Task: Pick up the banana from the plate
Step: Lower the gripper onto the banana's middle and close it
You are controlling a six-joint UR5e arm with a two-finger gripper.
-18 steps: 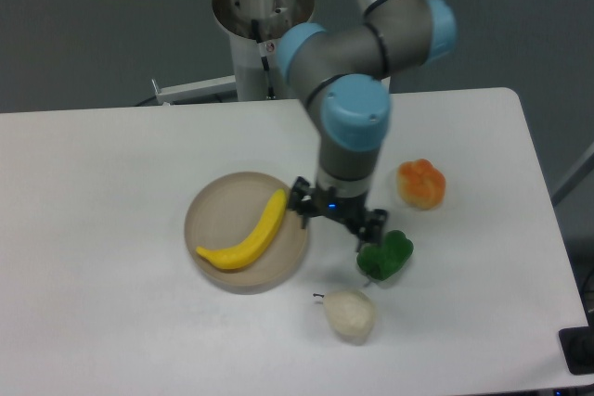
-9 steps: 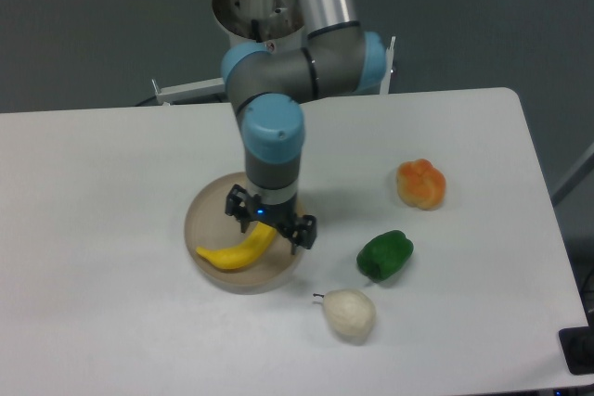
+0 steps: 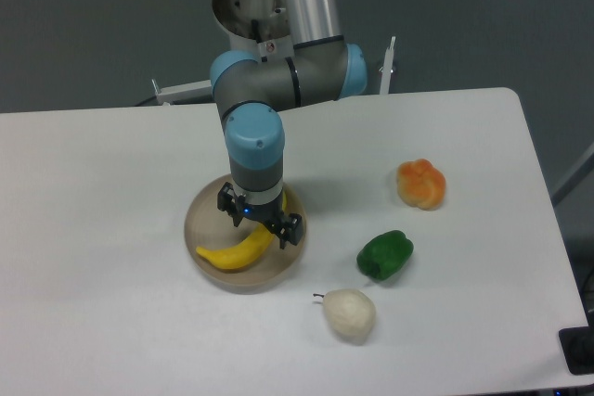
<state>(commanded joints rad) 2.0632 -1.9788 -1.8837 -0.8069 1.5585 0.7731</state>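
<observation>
The gripper [image 3: 260, 221] hung with fingers spread wide astride the banana [image 3: 234, 251] on the plate [image 3: 202, 215], left of centre and about halfway back on the tabletop.

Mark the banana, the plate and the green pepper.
banana [image 3: 227, 254], fixed camera, on its lower left half.
plate [image 3: 198, 224], fixed camera, on its bare left rim.
green pepper [image 3: 385, 254], fixed camera, on its body's middle.

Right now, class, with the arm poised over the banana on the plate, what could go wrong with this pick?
1. The gripper stands over the upper part of the banana, not its middle, so once lifted the long lower end may swing or slip.
2. The banana lies in the shallow plate; fingers descending too far could strike or tip the dish.
</observation>
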